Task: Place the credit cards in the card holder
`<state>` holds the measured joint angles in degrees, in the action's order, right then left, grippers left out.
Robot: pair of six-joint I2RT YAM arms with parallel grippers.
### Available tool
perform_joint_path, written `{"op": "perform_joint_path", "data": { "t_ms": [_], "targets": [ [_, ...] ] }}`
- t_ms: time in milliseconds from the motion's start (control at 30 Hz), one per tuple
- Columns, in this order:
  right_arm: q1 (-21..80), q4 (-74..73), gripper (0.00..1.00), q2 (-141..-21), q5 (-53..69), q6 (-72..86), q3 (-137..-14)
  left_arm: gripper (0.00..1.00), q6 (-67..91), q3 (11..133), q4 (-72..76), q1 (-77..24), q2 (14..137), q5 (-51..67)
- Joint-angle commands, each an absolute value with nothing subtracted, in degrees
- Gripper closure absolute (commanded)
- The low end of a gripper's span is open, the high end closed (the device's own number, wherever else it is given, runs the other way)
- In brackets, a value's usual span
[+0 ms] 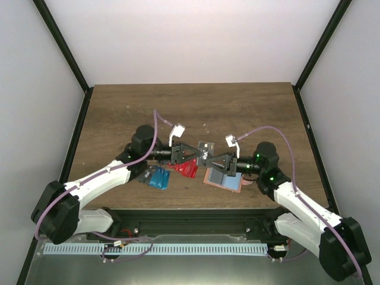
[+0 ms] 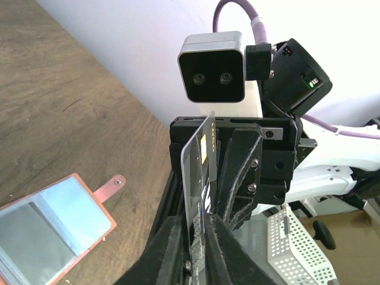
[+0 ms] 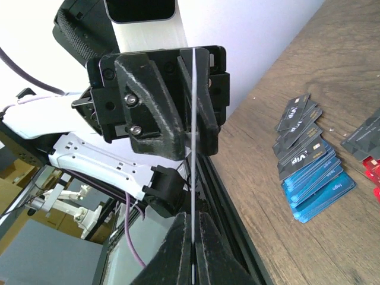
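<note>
A dark grey credit card (image 1: 205, 152) hangs upright in mid-air between my two grippers, which meet nose to nose over the table's front middle. My right gripper (image 3: 193, 217) is shut on the card's thin edge (image 3: 193, 119). My left gripper (image 2: 196, 222) has its fingers close on either side of the same card (image 2: 199, 160); whether they press it does not show. The card holder (image 1: 209, 180) lies open below them, tan-pink with clear pockets, also in the left wrist view (image 2: 98, 205). Loose cards lie left of it: a red pile (image 1: 187, 168), a blue stack (image 1: 158, 177) and dark ones (image 1: 142, 173).
The right wrist view shows the blue stack (image 3: 317, 184) under fanned dark cards (image 3: 300, 127), with red card corners (image 3: 371, 169) at the frame's edge. A black rail (image 1: 190, 214) runs along the table's near edge. Dark frame posts (image 1: 65, 50) stand at the sides.
</note>
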<state>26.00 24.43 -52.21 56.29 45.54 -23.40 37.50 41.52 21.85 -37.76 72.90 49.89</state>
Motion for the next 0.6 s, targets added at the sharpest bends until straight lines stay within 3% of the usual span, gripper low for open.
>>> {"op": "perform_joint_path", "data": {
  "t_ms": [0, 133, 167, 267, 333, 467, 567],
  "targets": [
    [25.8, 28.3, 0.99, -52.7, 59.1, 46.6, -23.6, 0.92, 37.6, 41.6, 25.0, -37.7, 73.3, 51.6],
    [25.8, 27.8, 0.99, -53.2, 58.4, 46.6, -23.7, 0.96, 37.8, 41.0, 25.4, -37.9, 73.5, 51.6],
    [25.8, 26.5, 0.95, -53.2, 57.6, 46.3, -23.9, 0.96, 37.8, 40.9, 25.4, -37.9, 73.5, 51.3],
    [25.7, 13.8, 0.51, -52.7, 48.0, 41.0, -27.1, 0.96, 37.4, 41.1, 23.7, -37.9, 73.8, 49.5],
    [25.8, 2.8, 0.38, -52.0, 36.2, 38.8, -29.3, 0.96, 36.8, 41.1, 22.5, -37.9, 74.6, 48.4],
    [25.8, -16.9, 0.34, -52.0, 10.2, 42.6, -32.2, 0.96, 34.9, 42.0, 19.6, -38.8, 77.6, 45.6],
    [25.8, -26.0, 0.33, -52.1, 0.6, 47.8, -32.8, 0.96, 33.9, 43.3, 18.3, -40.3, 81.4, 43.4]
  ]
}}
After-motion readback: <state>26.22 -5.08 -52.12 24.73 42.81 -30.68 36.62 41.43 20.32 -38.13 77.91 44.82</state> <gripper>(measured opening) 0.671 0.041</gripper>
